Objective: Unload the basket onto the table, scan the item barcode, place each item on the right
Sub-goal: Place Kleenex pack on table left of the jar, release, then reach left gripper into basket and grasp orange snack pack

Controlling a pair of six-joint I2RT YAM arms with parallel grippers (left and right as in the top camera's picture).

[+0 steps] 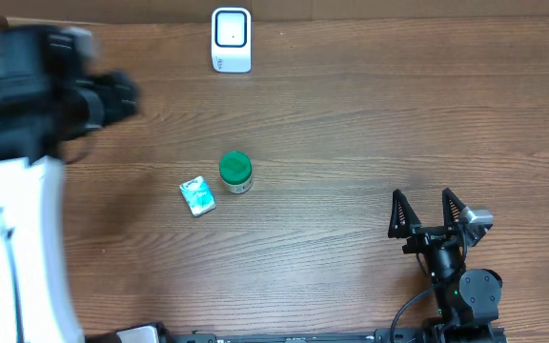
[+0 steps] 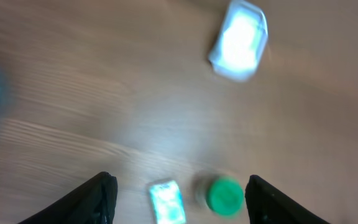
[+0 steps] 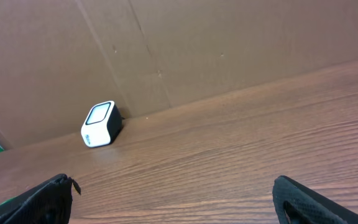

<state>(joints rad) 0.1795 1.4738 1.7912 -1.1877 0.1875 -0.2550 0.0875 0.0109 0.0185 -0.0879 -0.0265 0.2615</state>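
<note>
Green-lidded jar and teal packet are seen side by side at mid-table, just apart, well short of the white scanner at the far edge.
Which of the two is the item cannot be told. The left gripper is held spread and empty above the wooden table; in its wrist view both objects are framed between its fingers, low in the picture, and the packet's long axis is set roughly across the line joining the fingers. The right gripper is parked wide open, well apart at the near right, so the left arm is judged better placed despite blur.
</note>
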